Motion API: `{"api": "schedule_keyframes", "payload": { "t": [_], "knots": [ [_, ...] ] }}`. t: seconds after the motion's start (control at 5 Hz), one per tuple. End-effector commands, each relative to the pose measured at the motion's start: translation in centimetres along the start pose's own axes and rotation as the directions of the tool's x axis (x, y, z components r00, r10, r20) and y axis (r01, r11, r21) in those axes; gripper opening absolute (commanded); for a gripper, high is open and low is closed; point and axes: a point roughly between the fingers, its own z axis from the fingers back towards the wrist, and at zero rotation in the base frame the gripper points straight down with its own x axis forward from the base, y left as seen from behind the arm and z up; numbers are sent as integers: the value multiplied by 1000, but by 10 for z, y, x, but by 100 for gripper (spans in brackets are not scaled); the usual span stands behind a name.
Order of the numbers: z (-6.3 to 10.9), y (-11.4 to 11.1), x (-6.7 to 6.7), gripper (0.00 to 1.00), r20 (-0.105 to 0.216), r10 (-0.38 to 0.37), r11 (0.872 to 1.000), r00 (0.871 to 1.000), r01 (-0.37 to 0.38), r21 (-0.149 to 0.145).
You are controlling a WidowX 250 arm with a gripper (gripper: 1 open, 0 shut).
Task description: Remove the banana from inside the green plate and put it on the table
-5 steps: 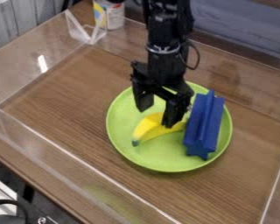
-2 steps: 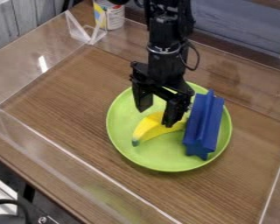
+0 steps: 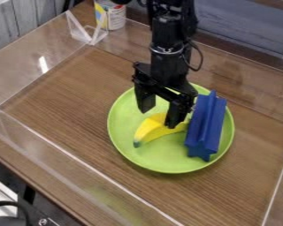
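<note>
A small yellow banana (image 3: 151, 131) lies inside the lime-green plate (image 3: 138, 152), on its left half. My black gripper (image 3: 161, 109) points straight down over the banana's upper end. Its two fingers stand open, one at either side of that end, low in the plate. Nothing is held between them. The plate rests on the brown wood-grain table (image 3: 73, 97), right of the middle.
A long blue ridged block (image 3: 207, 124) lies in the plate's right half, close beside my gripper. Clear acrylic walls (image 3: 26, 168) border the table. A bottle (image 3: 105, 13) and clutter stand beyond the far wall.
</note>
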Motion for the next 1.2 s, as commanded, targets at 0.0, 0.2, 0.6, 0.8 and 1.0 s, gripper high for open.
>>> {"api": "schedule_keyframes", "payload": {
  "t": [0.0, 0.2, 0.6, 0.8, 1.0],
  "knots": [
    [11, 0, 9, 100, 47, -10, 1000, 999, 10, 10],
    [13, 0, 9, 100, 53, -9, 1000, 999, 8, 9],
    [19, 1, 9, 100, 64, -4, 1000, 998, 4, 7],
    [22, 1, 9, 100, 71, -3, 1000, 997, 2, 8],
    [24, 2, 9, 100, 79, -1, 1000, 997, 1, 7]
  ]
}}
